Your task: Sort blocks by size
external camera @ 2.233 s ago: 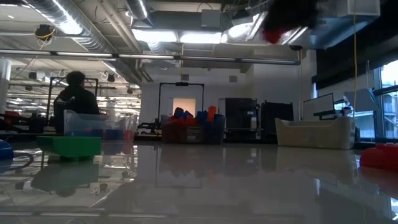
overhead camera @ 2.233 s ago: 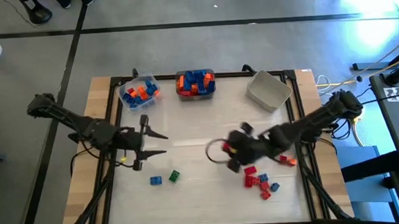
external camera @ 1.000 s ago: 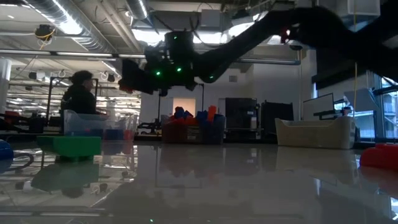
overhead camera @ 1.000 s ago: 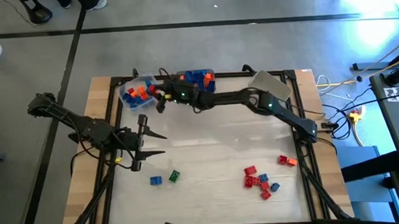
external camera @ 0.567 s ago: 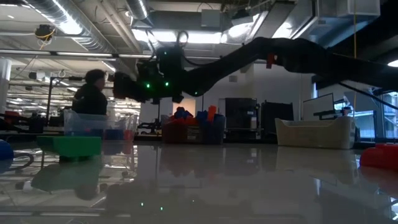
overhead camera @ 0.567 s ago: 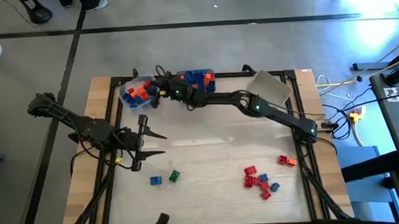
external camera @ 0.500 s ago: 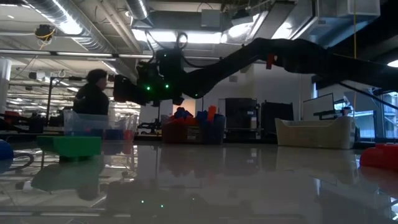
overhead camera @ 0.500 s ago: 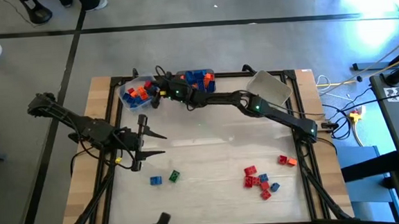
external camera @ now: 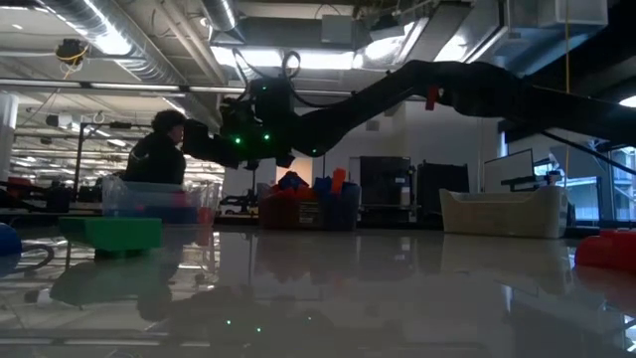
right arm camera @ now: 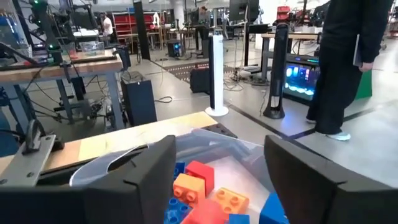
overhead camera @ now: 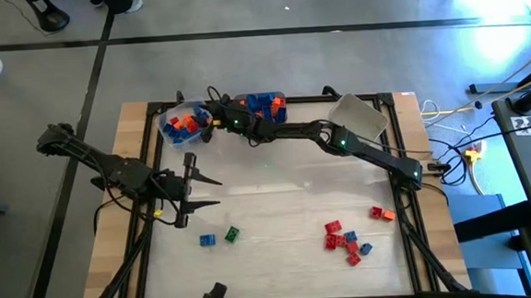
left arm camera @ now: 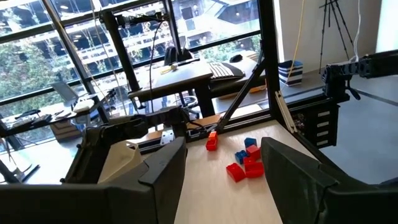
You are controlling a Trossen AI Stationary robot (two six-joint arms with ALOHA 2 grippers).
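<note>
Now the right gripper (overhead camera: 210, 116) is stretched far across the tabletop (overhead camera: 279, 217) and hangs over the clear plastic bin (overhead camera: 184, 122) at the far left. Its two dark fingers (right arm camera: 140, 180) stand apart with nothing between them, and below them lie red, orange and blue studded bricks (right arm camera: 202, 190) inside that bin. One second ago the same gripper was narrower and just beside this bin, on the side of the second bin; since then it has come over the bin and the fingers have parted. About two seconds ago this arm was still over the near right part of the tabletop.

The left gripper (overhead camera: 214, 191) waits over the left side of the tabletop, fingers wide apart and empty, at the same place as before.

The second bin of blue and orange bricks (overhead camera: 260, 110) stands at the far edge in the middle, and an empty grey plastic bin (overhead camera: 356, 121) is to its right. A loose group of red and blue bricks (overhead camera: 345, 241) lies near the right front, with one red-orange brick (overhead camera: 381, 214) a little apart. A blue brick (overhead camera: 206, 239) and a green brick (overhead camera: 231, 233) lie near the left front.

In the low view a person (external camera: 159, 154) in dark clothes shows in the room behind the clear bin.
</note>
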